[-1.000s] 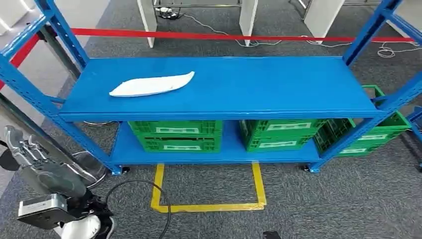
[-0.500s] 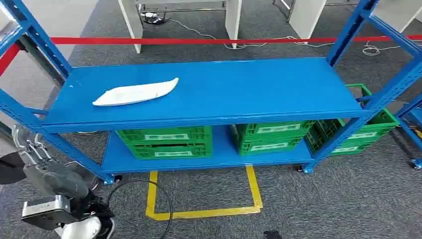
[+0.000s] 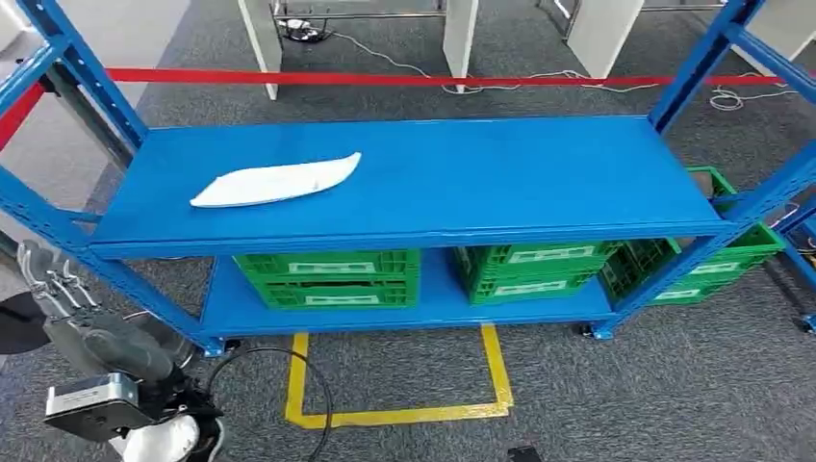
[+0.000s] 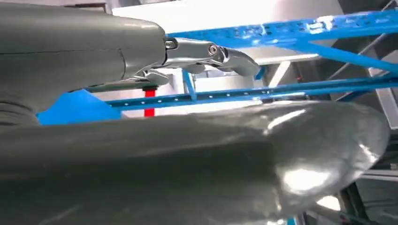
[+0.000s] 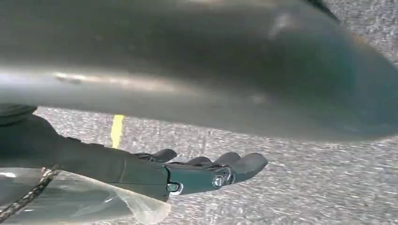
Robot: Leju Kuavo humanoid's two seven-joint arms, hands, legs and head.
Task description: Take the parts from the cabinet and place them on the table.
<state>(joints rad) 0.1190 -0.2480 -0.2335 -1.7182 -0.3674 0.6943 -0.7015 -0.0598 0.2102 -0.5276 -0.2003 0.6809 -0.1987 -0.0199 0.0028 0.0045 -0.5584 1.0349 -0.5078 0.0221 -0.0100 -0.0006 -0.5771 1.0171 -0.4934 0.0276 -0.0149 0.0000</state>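
White part (image 3: 275, 181) on blue shelf (image 3: 500, 178)

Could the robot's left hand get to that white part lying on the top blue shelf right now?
Probably yes. The white part lies alone on the open blue shelf, nothing covering it. The left robot hand hangs empty below the shelf's front edge, so it must rise first.

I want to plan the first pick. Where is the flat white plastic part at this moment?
In the head view, the flat white plastic part lies on the left half of the blue metal upper shelf, above the green plastic crates on the lower shelf.
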